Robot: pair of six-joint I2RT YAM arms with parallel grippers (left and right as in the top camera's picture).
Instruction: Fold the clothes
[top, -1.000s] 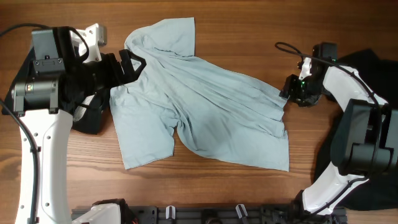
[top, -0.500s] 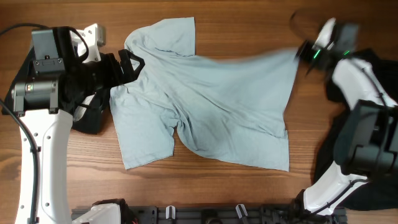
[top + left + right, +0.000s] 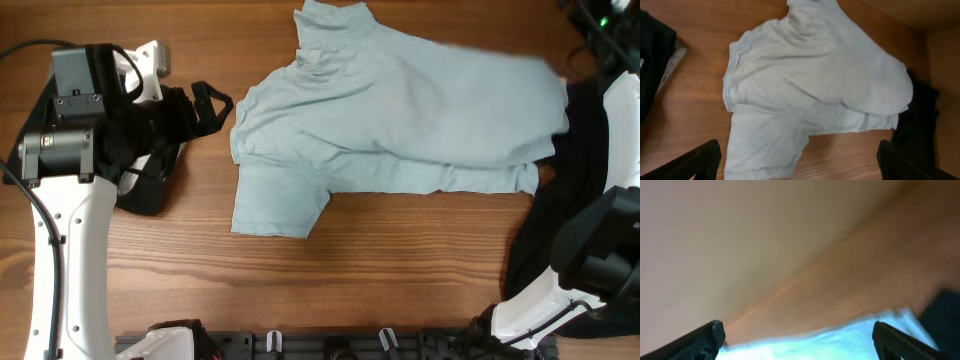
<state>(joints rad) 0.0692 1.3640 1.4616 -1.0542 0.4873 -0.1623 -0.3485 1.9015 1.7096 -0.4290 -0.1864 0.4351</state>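
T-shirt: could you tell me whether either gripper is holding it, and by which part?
Apparently nothing: the left gripper is open, clear of the T-shirt; the right gripper is open too.

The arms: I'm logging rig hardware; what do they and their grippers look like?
The left arm and right arm have white links with black joints. A black cable runs beside the left one. The left gripper and right gripper have black fingers. A green light glows near the right wrist.

no readable text, labels, brands or numbers on any surface, in any view
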